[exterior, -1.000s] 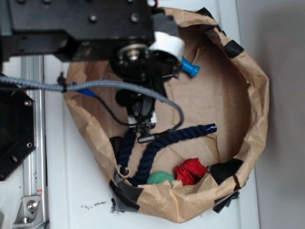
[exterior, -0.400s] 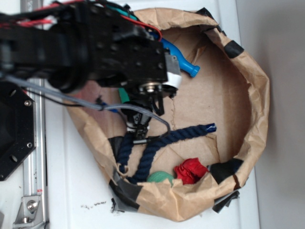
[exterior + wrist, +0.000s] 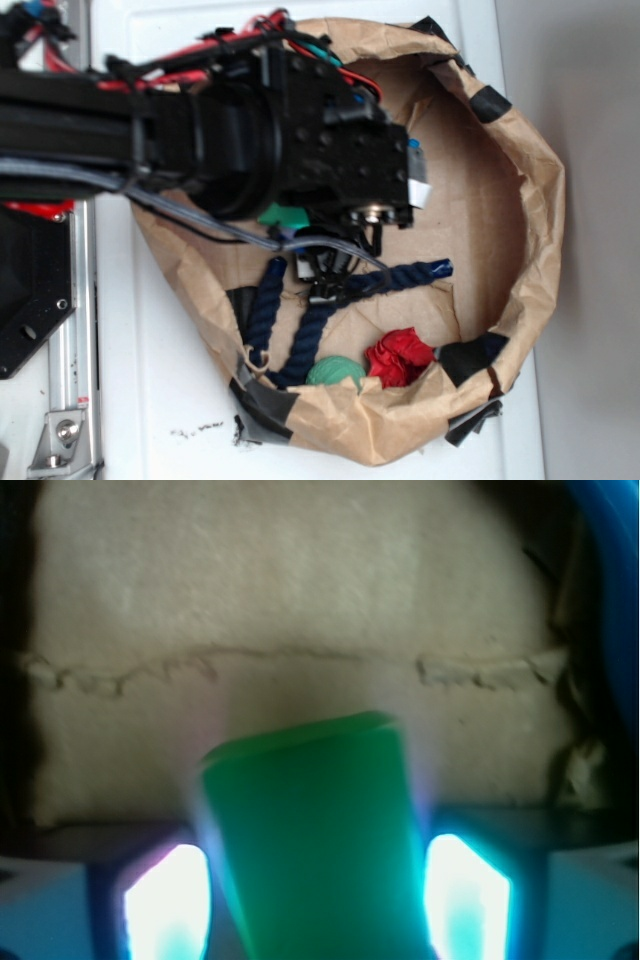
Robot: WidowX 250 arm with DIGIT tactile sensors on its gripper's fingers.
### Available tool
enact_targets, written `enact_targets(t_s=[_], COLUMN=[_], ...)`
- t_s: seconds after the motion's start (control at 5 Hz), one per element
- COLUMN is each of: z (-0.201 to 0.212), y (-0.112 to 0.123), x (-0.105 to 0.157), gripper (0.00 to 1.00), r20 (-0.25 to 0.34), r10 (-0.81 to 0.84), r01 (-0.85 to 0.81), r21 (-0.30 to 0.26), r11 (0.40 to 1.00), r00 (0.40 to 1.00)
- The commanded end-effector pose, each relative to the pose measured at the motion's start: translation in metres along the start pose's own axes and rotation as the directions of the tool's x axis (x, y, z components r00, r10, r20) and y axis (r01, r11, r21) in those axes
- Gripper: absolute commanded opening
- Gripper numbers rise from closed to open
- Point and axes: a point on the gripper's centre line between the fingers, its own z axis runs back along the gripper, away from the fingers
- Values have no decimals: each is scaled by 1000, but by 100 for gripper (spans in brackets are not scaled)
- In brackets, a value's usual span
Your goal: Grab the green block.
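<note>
Paper-walled bin [image 3: 540,200] holds navy rope [image 3: 300,335], red cloth [image 3: 400,357]; fingers [image 3: 165,905] pinch green block [image 3: 310,830].

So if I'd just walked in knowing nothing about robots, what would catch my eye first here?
Probably the big black robot arm reaching in from the left over a crumpled brown paper bowl. Inside the bowl, near its lower rim, lie a dark blue rope, a red lump and a green ball. In the wrist view, the green block fills the space between the gripper fingers, tilted a little.
</note>
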Motion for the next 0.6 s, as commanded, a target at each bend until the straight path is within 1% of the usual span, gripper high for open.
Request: enact_targets(t_s=[0.0, 0.2, 0.4], z=[31, 70, 99], y=[10, 20, 24], x=[15, 18, 16], gripper=[0, 0, 0], r20=[59, 119, 136], r10=[29, 29, 10], r01=[-31, -31, -12], r21=[23, 16, 17], r11=[999, 999, 1000], r00=[998, 992, 991])
